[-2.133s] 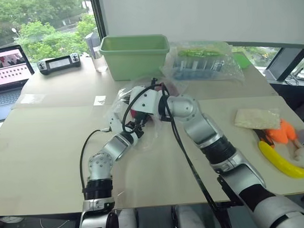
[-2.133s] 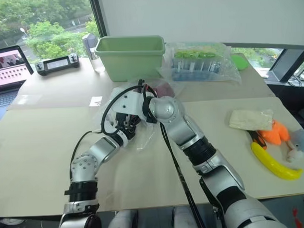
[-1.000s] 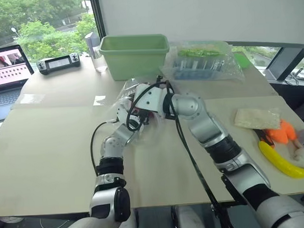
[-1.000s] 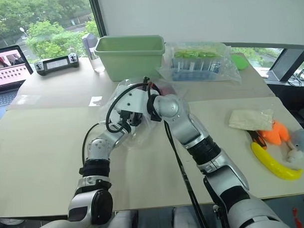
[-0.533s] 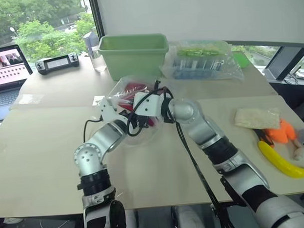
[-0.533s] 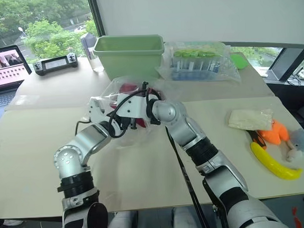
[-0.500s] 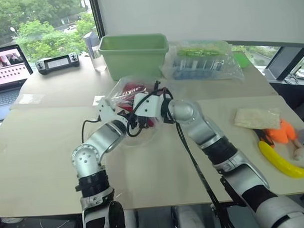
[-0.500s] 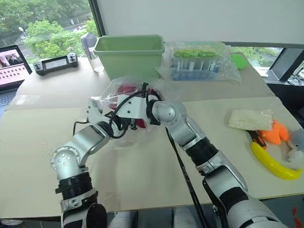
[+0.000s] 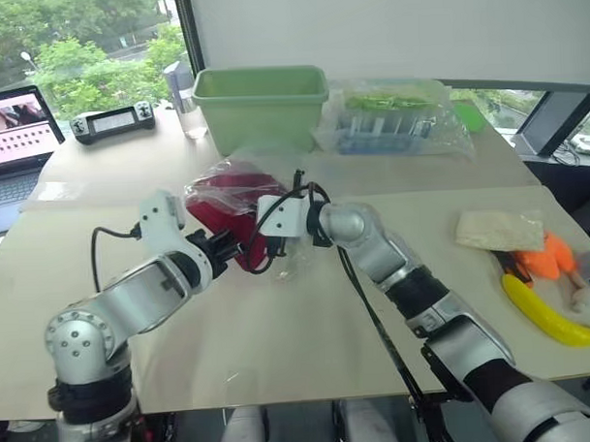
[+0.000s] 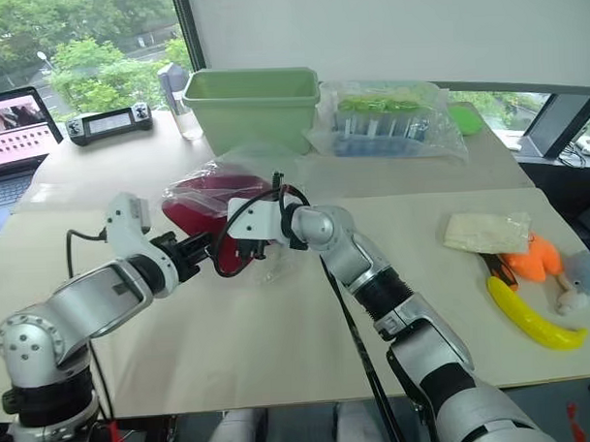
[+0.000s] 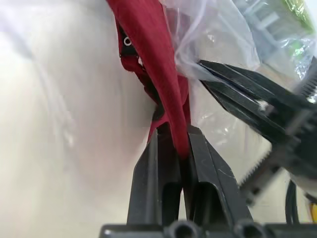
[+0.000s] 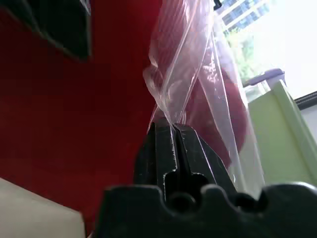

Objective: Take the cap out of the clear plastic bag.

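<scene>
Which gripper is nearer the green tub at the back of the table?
Right. The right gripper, pinching the clear plastic bag, sits closer to the green tub than the left gripper clamping the cap.

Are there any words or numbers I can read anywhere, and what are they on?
No words or numbers are readable.
Laptop screen: a pink page with small pictures, any text too small to read.
Controller screen: pale, nothing legible.
Cap: no readable writing visible.
Bag: clear, no print visible.
</scene>
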